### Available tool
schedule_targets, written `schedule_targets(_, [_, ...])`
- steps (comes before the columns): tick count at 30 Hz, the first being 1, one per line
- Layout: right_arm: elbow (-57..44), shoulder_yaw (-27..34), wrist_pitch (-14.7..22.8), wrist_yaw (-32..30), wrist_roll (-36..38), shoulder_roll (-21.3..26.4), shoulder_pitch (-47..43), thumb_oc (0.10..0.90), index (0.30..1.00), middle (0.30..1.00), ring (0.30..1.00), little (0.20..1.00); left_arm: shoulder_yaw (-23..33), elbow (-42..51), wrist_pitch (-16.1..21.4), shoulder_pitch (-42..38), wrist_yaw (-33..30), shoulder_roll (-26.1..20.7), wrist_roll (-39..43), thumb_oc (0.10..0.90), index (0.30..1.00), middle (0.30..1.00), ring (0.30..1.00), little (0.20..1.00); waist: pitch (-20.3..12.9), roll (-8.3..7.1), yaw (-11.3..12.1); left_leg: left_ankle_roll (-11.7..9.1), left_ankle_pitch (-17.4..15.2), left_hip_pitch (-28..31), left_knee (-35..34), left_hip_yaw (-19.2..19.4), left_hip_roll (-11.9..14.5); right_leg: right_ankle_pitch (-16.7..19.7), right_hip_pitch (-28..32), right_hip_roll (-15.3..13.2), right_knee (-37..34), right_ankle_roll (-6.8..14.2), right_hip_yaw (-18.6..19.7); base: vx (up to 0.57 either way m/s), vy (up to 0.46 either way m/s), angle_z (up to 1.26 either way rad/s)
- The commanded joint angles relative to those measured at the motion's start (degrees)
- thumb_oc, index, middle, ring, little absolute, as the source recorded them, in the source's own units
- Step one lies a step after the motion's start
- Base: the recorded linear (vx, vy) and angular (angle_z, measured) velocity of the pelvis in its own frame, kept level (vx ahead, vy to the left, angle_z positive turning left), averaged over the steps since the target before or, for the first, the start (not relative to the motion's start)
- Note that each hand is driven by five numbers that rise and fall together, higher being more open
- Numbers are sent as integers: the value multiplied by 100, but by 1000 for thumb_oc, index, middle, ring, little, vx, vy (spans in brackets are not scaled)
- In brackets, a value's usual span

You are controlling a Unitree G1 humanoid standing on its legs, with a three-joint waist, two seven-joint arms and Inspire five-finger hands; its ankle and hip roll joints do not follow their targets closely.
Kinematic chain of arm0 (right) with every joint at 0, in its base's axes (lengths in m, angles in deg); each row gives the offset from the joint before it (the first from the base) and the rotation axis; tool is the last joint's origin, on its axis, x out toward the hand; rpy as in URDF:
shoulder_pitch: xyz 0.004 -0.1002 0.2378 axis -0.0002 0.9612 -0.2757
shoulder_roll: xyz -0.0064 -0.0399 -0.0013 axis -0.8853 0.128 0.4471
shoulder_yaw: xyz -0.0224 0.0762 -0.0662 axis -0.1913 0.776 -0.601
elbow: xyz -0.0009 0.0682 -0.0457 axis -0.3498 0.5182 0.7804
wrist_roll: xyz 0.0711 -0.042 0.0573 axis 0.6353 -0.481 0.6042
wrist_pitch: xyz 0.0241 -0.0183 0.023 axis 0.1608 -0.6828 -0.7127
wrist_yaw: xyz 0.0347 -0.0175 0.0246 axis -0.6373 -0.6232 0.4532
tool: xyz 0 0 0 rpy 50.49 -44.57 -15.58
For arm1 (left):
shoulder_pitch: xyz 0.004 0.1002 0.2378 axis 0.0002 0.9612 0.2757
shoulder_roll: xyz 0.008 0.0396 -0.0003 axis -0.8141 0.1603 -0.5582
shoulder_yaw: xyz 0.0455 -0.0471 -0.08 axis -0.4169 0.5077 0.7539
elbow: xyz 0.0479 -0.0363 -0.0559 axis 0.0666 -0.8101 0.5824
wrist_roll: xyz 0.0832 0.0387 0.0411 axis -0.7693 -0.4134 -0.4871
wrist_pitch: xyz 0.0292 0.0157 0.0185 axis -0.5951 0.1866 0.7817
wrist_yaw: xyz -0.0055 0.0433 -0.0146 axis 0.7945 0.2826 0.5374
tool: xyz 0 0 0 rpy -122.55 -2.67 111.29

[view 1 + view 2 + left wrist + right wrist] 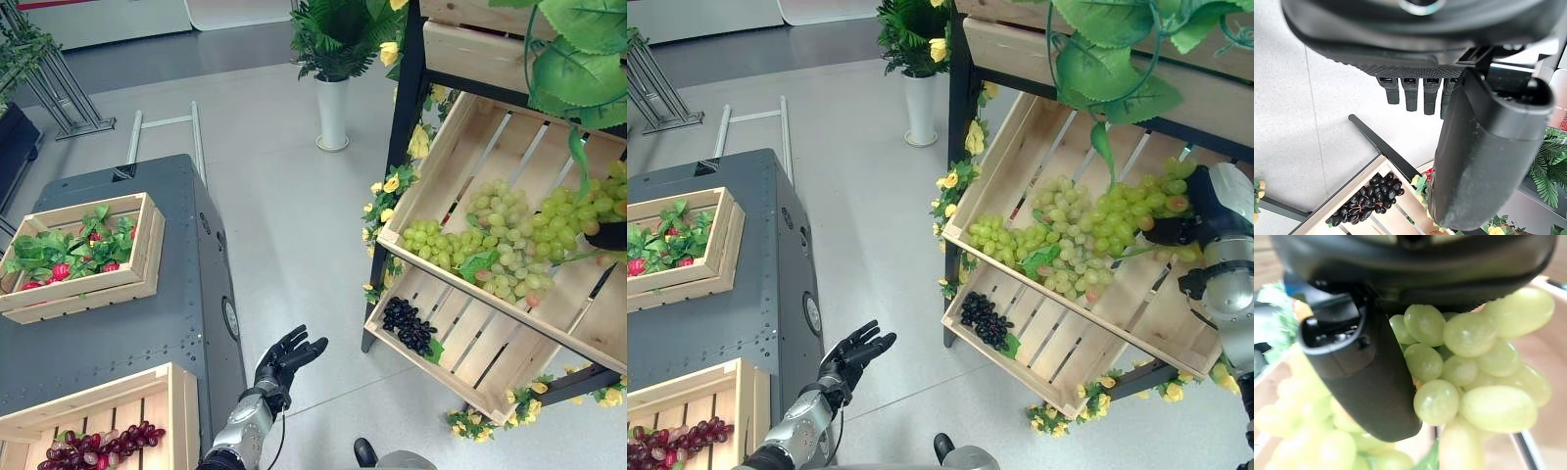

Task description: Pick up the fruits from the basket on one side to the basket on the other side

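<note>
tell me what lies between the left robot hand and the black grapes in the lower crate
Bare grey floor: in the left eye view nothing sits between the open left robot hand and the black grapes except the black shelf leg and the lower crate's wooden rim.

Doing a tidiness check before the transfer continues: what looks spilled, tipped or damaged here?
Nothing stands out. The green grapes and black grapes lie inside their slanted wooden shelf crates. The right hand is on the green grapes; the left hand hangs open over the floor.
</note>
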Motion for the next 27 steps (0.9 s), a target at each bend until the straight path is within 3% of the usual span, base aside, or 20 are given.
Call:
schedule_targets(1, [432,21,21,287,151,267,-477,400,300,300,300,300,-73,11,361,-328,206,-162,38,800,900,900,900,900,-562,-375,175,98,-605,108,58,-243,-141,98,-75,130,10,150,-133,0,0,0])
schedule_targets(7, [720,-234,-347,1057,224,315,-461,400,300,300,300,300,-44,42,304,-348,167,-124,-12,800,900,900,900,900,-561,-407,140,85,-599,116,58,-176,-128,114,-91,148,10,133,-93,11,7,0])
schedule_targets(8, [743,-257,-396,1059,206,336,-470,800,900,900,900,900,-54,51,291,-354,161,-131,-2,800,900,900,900,900,-559,-410,130,83,-597,119,58,-163,-126,123,-95,152,10,134,-86,0,0,0])
schedule_targets(14, [804,-247,-271,993,385,330,-532,800,900,900,900,900,-85,97,252,-350,157,-149,-25,800,900,900,900,900,-550,-418,105,93,-610,115,58,-129,-120,128,-110,181,10,131,-41,0,0,0])
schedule_targets(27, [-258,383,139,702,753,41,-87,800,900,900,900,900,31,-26,246,-244,311,-106,-64,800,900,900,900,900,-599,-368,-33,127,-655,111,58,-68,-118,97,-145,232,10,139,97,0,0,0])
